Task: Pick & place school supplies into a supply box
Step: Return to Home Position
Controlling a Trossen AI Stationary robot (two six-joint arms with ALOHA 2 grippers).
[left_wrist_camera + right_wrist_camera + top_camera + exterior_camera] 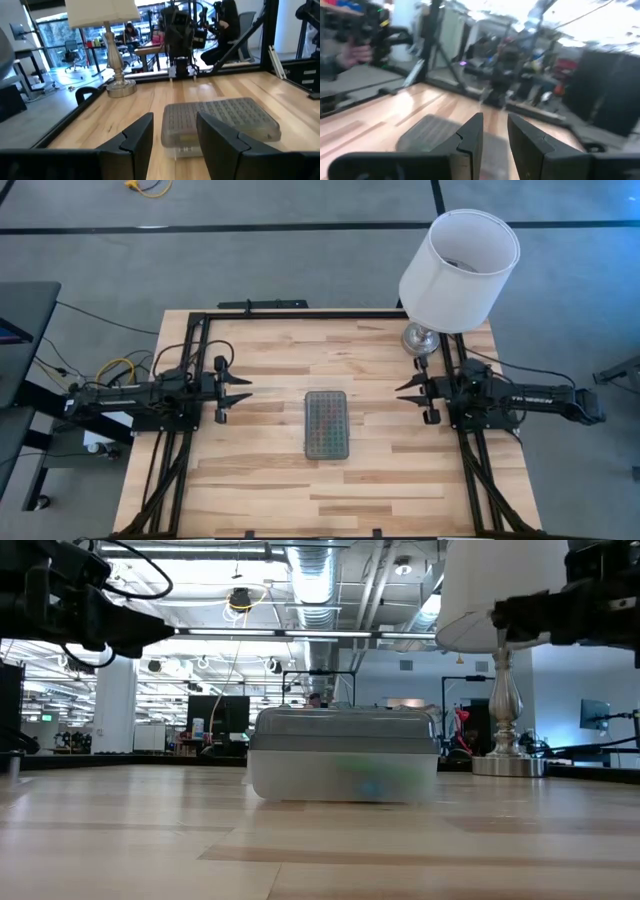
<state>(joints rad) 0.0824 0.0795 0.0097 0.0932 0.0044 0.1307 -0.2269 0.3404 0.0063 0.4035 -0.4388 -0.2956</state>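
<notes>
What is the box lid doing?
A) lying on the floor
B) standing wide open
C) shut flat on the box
C: the grey dotted lid covers the supply box mid-table, with the left pincer and right pincer open, apart from it on either side.

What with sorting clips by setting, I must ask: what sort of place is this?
Likely an open-plan robotics lab: exposed ceiling ducts, people at desks behind, and a wooden table flanked by the left arm and right arm.
</notes>
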